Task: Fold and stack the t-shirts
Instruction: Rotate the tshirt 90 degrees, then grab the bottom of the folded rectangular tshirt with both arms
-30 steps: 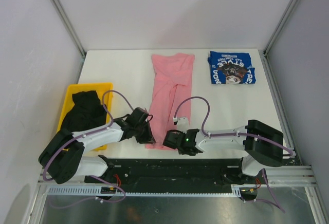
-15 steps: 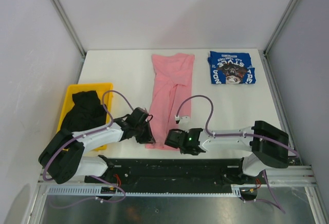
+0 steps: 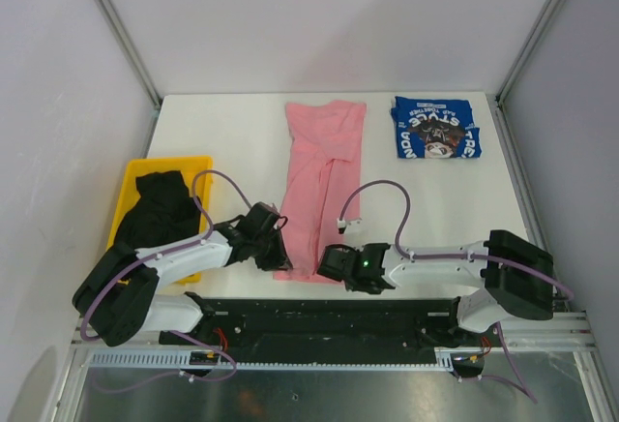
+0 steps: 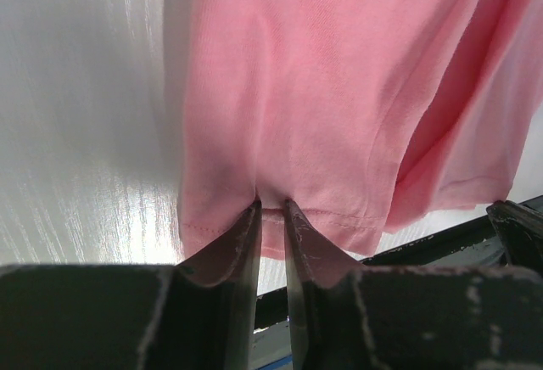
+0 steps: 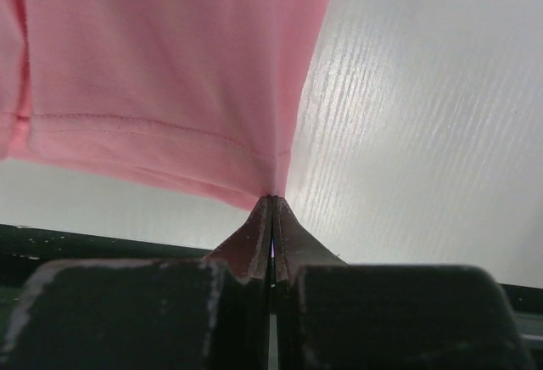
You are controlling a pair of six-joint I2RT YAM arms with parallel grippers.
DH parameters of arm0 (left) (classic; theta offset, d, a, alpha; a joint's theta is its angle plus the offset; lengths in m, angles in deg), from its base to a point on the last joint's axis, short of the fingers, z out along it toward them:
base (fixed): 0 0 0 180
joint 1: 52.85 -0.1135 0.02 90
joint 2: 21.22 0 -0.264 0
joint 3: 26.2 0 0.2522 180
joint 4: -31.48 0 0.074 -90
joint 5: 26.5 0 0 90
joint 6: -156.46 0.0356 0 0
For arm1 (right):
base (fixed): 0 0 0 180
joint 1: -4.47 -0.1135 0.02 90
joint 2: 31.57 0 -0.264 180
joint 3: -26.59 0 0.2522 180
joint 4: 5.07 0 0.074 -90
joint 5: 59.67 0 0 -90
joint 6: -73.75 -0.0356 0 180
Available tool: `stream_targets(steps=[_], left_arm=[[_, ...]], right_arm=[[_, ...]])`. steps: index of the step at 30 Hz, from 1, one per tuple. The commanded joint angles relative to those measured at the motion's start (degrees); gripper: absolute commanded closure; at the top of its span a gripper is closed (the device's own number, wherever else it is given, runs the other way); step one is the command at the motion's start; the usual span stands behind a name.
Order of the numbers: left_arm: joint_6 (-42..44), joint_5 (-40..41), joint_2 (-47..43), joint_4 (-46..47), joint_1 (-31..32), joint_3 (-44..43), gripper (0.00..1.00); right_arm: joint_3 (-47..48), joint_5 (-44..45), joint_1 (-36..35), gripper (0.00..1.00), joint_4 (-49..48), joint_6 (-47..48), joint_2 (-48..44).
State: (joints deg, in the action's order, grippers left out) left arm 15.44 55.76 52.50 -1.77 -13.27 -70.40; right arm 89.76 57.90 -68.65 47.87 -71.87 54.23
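- Slid the right gripper [image 5: 271, 202] a touch to its own right along the near hem within the last second, and swung its forearm outward with it.
- Held the left gripper [image 4: 271, 210] where it had been, with no shift to be seen.
- Kept both pinches on the pink t-shirt [image 3: 324, 165]: clamped fully together on the hem's right corner with the right jaws, narrowed to a slit over the hem's left part with the left.
- Left the garment lying long and flat, running away ahead of both sets of fingertips, with no lift showing yet.
- Read as drawing the hem taut between the two grips, most likely in readiness to carry the near end forward over the far end; had not begun the fold itself.
- Found the blue t-shirt [image 3: 434, 128] already folded, well beyond the right gripper and off to its right.
- Found the black t-shirts [image 3: 160, 211] heaped in the yellow bin [image 3: 131, 175], off to the left of the left gripper, not yet folded.
- Could not make out either set of fingertips from above, both masked by wrist housings and cables.
- Could not tell how many layers of cloth sat in either pinch.
- Lost the collar, the sleeves and the far end of the pink cloth beyond the edges of both wrist views.
- Could not count the black garments in the heap.
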Motion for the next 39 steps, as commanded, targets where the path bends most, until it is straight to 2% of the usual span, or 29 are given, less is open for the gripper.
stream_targets(steps=[1,7,15,22,26,31,39], left_arm=[[0.3,2.1,1.1,-2.6,-0.2,2.2,0.77],[0.3,1.1,-0.4,-2.8,-0.1,2.2,0.77],[-1.3,-1.2,-9.2,-6.3,2.4,1.4,0.74],[-2.1,-1.5,-16.4,-8.9,4.7,-1.2,0.71],[0.0,0.0,-12.2,-8.8,4.8,-5.1,0.71],[2.3,1.1,-4.9,-5.6,5.4,-8.6,0.72],[1.5,-0.5,4.1,0.5,9.5,-8.2,0.74]], right_arm=[[-1.3,1.1,-0.2,1.0,0.1,-1.6,-1.3],[-2.3,0.2,-0.6,0.99,-1.6,-1.5,-1.3],[-2.3,-3.2,1.6,0.76,-3.7,-0.2,-9.3],[-2.3,-5.2,5.6,0.75,-3.0,-0.6,-16.9],[-4.5,-8.4,9.3,0.75,-5.0,-1.8,-16.4],[-10.6,-14.9,14.2,0.75,-12.9,-3.9,-17.0],[-16.6,-18.9,16.5,0.68,-18.9,-7.1,-17.5]])
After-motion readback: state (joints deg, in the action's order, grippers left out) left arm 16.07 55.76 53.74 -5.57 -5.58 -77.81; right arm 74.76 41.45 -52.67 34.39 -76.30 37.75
